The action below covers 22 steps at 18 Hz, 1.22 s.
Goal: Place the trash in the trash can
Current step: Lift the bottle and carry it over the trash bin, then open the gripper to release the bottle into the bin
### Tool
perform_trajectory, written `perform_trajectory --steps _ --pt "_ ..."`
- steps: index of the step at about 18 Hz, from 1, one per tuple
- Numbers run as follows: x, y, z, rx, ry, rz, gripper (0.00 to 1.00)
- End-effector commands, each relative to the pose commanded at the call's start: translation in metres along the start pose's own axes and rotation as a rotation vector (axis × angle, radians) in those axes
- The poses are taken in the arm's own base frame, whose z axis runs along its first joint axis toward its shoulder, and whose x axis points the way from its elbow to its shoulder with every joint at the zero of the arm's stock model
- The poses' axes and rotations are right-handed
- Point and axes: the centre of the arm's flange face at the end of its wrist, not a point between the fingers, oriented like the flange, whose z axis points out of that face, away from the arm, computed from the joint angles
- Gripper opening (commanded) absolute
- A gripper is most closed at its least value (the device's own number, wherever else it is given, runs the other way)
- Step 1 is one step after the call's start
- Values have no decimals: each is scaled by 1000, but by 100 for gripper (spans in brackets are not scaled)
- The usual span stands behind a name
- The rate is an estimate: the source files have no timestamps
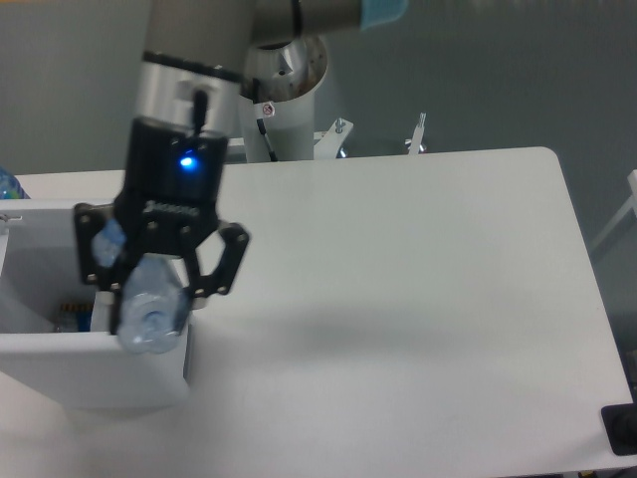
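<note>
My gripper is shut on the crushed clear water bottle, a piece of trash with a bluish cap end showing at its upper left. The bottle hangs above the right part of the white trash can, over its opening and near rim. Inside the can a bit of blue and white shows at the bottom. The can's right wall and grey panel are hidden behind the gripper. The crumpled wrapper does not show.
The white table stretches to the right of the can. A metal bracket stands at the far edge by the arm's base. A dark object sits off the front right corner.
</note>
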Motion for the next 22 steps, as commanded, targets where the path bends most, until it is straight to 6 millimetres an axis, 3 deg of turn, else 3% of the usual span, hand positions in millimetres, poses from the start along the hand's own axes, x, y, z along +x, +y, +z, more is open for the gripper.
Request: perform_trajectory --steps 5,7,8,10,16,19,22 --pt "18 16 31 -51 23 18 63" --pt "16 19 36 -60 22 25 92" --pt "15 21 38 -66 21 38 100" --pt "14 23 37 -68 22 65 100" --pt "11 10 22 -34 11 120 100" --pt "-11 -12 -17 33 -51 213 100" --pt "-34 -33 -40 76 -168 294 100"
